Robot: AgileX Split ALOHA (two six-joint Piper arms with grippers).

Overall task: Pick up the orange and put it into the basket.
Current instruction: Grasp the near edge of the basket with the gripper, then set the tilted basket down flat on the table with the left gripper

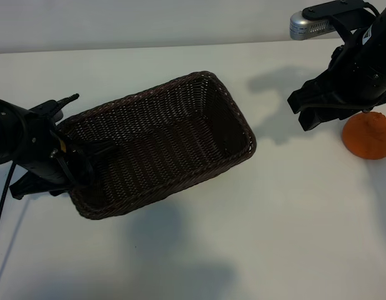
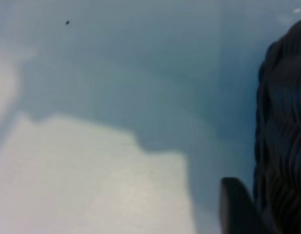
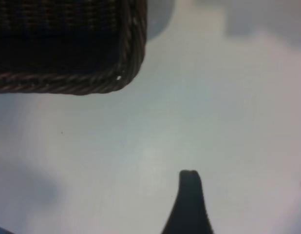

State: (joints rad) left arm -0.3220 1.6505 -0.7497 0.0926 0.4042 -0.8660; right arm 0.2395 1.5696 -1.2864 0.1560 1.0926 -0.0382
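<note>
**A:** What does your exterior view show?

**B:** You see a rectangular, dark brown woven wicker basket (image 1: 158, 144) lying slantwise on a plain white table (image 1: 243, 237). Your left gripper (image 1: 87, 159) is at the basket's left short end, pointing steeply down, its jaws astride the braided rim. Whether they pinch the rim, I cannot tell. Your right gripper (image 1: 324, 109) hangs at the upper right, jaws standing wide with nothing between them. The small, roundish, dimpled orange fruit (image 1: 368, 136) sits on the table just beside it, well apart from the basket.

**A:** And your left wrist view?

**B:** One dark finger (image 2: 238, 207) shows next to the basket's woven wall (image 2: 284, 131), over shadowed white tabletop.

**A:** Your right wrist view?

**B:** A single dark fingertip (image 3: 189, 195) over bare table, with a corner of the basket (image 3: 92, 73) farther off. The orange is out of this view.
</note>
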